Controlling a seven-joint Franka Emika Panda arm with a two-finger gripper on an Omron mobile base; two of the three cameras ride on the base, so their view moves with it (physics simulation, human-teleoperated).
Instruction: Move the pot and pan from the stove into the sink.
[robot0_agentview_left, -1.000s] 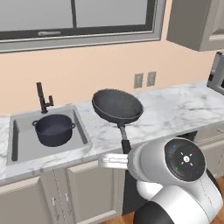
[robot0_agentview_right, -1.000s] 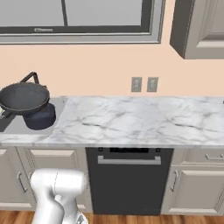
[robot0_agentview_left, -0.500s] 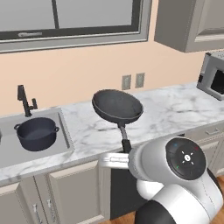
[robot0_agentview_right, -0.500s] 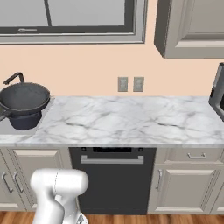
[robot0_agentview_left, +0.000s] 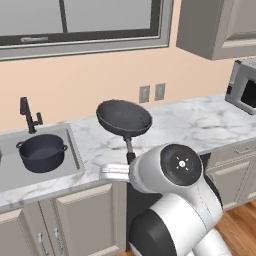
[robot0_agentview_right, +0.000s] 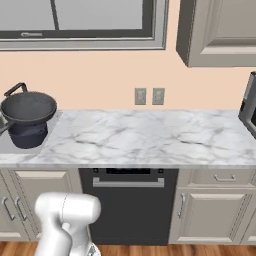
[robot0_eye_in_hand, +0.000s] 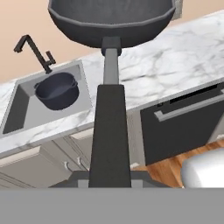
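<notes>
The dark-grey pan (robot0_agentview_left: 124, 118) hangs in the air over the marble counter, right of the sink (robot0_agentview_left: 74, 150). My gripper (robot0_eye_in_hand: 109, 177) is shut on the end of the pan's long handle (robot0_eye_in_hand: 109, 127), with the pan's bowl (robot0_eye_in_hand: 111, 22) straight ahead of the hand. The deep blue-grey pot (robot0_agentview_left: 42, 151) stands upright inside the grey basin, below the black faucet (robot0_agentview_left: 27, 114). From the right base, the pan (robot0_agentview_right: 28, 108) overlaps the pot (robot0_agentview_right: 27, 137) behind it. The hand view has the pot (robot0_eye_in_hand: 57, 89) off to the pan's left. The stove is out of view.
White marble counter (robot0_agentview_right: 150, 140) runs right from the sink to a microwave (robot0_agentview_left: 245, 87). A black dishwasher front (robot0_agentview_right: 130, 205) sits under the counter. Two wall outlets (robot0_agentview_left: 152, 93) are behind the pan, a window above the sink, and an upper cabinet (robot0_agentview_right: 220, 30) at right.
The whole scene slid left in both base views during the first half second, so the base drove right, then it held. The pan stays gripped, but the arm has moved it a little to the left.
</notes>
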